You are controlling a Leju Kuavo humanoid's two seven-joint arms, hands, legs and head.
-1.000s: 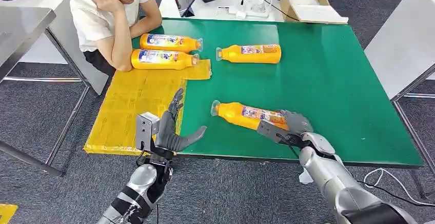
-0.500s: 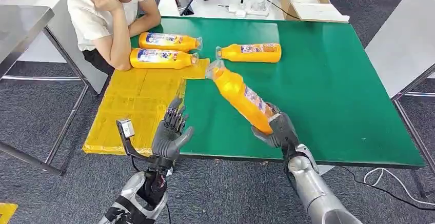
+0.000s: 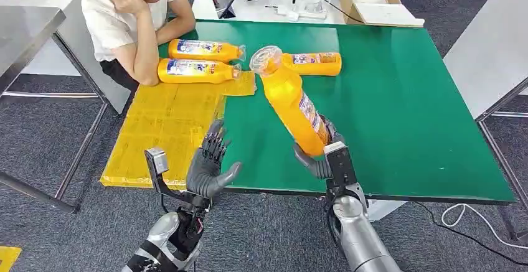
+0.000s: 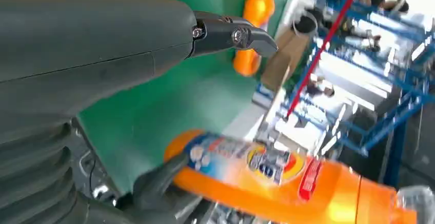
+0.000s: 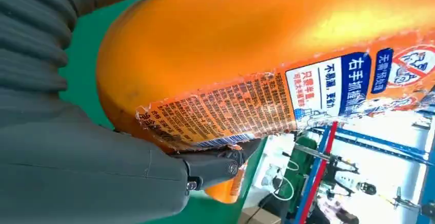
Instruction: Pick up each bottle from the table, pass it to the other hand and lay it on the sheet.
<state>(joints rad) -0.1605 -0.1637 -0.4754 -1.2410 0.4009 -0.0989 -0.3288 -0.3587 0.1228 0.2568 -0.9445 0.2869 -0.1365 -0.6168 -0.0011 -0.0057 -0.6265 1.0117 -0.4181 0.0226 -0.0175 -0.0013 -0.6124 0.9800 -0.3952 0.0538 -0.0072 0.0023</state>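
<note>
A: What does the right hand [image 3: 324, 154] hold?
B: It grips the base end of an orange bottle [image 3: 289, 101], fingers wrapped round the body. The bottle is lifted clear of the green tabletop [image 3: 405, 98] and tilts, its clear cap end up and away from the robot, leaning toward the robot's left. In the right wrist view the printed label [image 5: 308, 96] faces the camera and a finger [image 5: 215, 167] presses below it.

A: And the left hand [image 3: 208, 163]?
B: It holds nothing; palm raised, fingers apart and pointing up, at the near edge of the tabletop, just beside the yellow sheet [image 3: 162, 132]. It stands apart from the held bottle, to that bottle's left. The left wrist view shows the same bottle [image 4: 287, 170] across from the hand's finger [image 4: 231, 34].

A: Where are the other bottles?
B: Two lie on their sides at the far end of the sheet, one behind the other: the farther [image 3: 205, 50] and the nearer [image 3: 196, 71], caps toward the robot's right. A fourth bottle [image 3: 311, 63] lies on the bare tabletop, its cap end hidden behind the raised one.

A: Anything else?
B: A seated person [image 3: 134, 17] leans an elbow at the far left corner; a cardboard box [image 3: 373, 1] sits on the white table beyond
</note>
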